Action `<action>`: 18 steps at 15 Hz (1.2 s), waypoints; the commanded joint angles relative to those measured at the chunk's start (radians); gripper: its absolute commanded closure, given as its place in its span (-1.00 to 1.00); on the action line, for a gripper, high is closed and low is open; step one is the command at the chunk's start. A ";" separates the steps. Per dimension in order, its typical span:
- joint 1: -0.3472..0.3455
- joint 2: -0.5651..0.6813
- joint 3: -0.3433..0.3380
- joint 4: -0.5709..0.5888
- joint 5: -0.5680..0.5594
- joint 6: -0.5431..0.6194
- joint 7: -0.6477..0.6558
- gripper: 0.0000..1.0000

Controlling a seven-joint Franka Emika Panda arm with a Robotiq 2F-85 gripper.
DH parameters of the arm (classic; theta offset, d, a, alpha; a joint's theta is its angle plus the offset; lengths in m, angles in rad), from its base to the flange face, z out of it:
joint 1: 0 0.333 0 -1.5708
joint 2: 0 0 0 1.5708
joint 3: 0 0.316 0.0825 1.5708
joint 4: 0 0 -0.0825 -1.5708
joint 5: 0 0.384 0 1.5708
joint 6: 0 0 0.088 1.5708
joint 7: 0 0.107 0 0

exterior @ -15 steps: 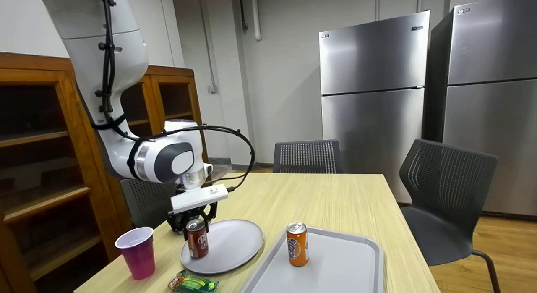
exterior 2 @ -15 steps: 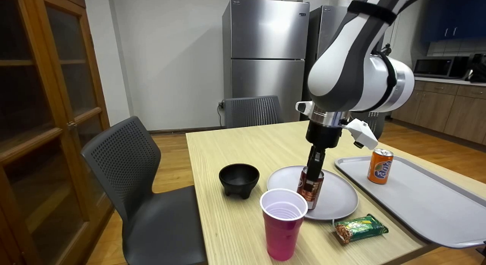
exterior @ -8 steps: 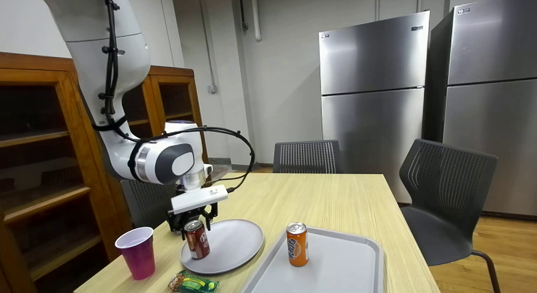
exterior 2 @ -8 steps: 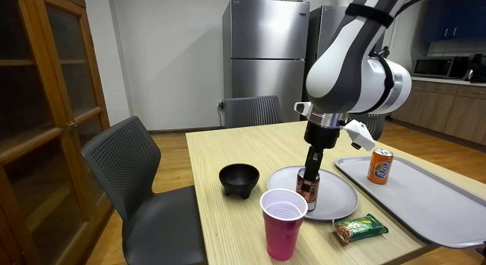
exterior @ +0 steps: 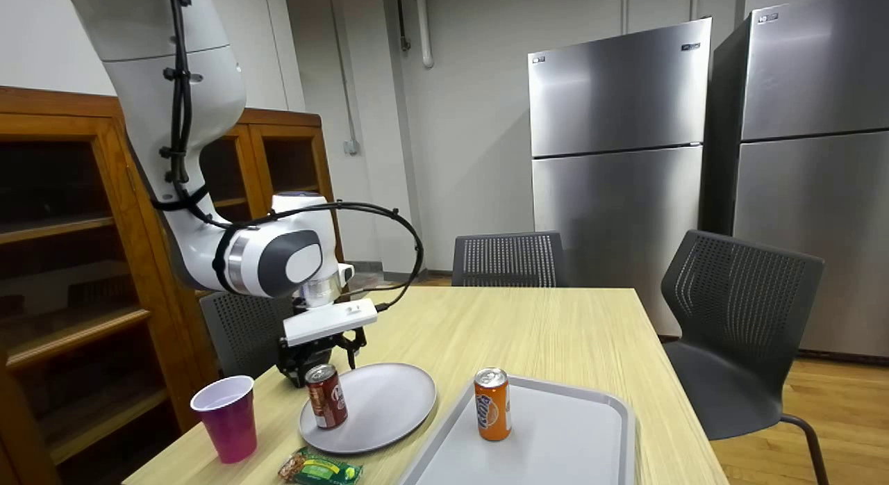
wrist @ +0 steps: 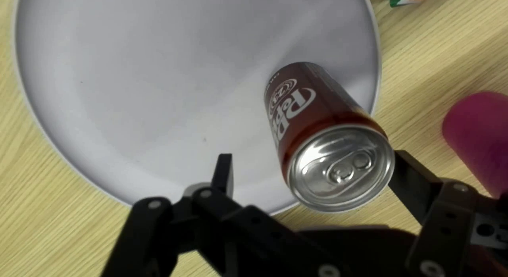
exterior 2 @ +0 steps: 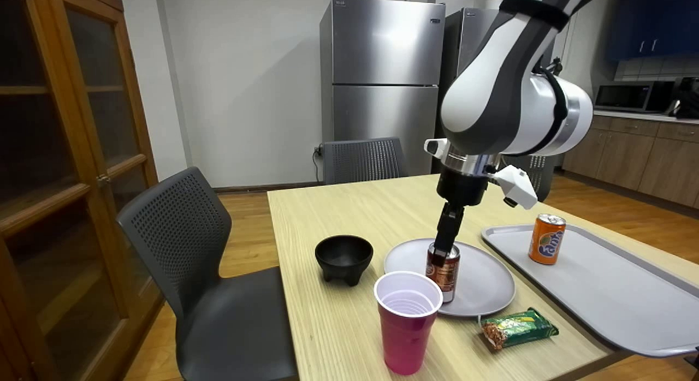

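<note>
A robot gripper (wrist: 313, 166), its jaws spread wide and nothing in its grasp, hangs at the top of a Dr Pepper can (wrist: 313, 106) standing upright on a gray plate (wrist: 158, 90), near the rim on the side toward a magenta cup (exterior 2: 407, 334). In the wrist view, one of the fingers (wrist: 414, 181) sits right beside the can's lid, though whether the two touch cannot be told, while a gap separates the opposite finger from the metal. Thin-walled and smooth, the can is probably slick and firm enough for a modest squeeze, yet liable to dent under a hard one; whether it is full, and so how heavy, does not show. The surest hold would seem to be across the straight side wall around mid-height, a pad on each face, rather than on the tapered shoulder, where a grip could slip. A green-wrapped snack (exterior 2: 519, 328) and a black bowl (exterior 2: 344, 258) share the pale wood-grain table (exterior: 500, 325), and an orange Fanta can (exterior: 492, 405) stands on a gray tray (exterior: 562, 443) beside the plate
</note>
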 commanded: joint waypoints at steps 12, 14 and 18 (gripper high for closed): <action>-0.008 -0.240 0.020 -0.038 0.204 -0.089 -0.129 -1.00; 0.005 -0.265 0.004 -0.040 0.247 -0.112 -0.167 -1.00; 0.036 -0.311 -0.069 -0.053 0.217 -0.170 -0.135 -1.00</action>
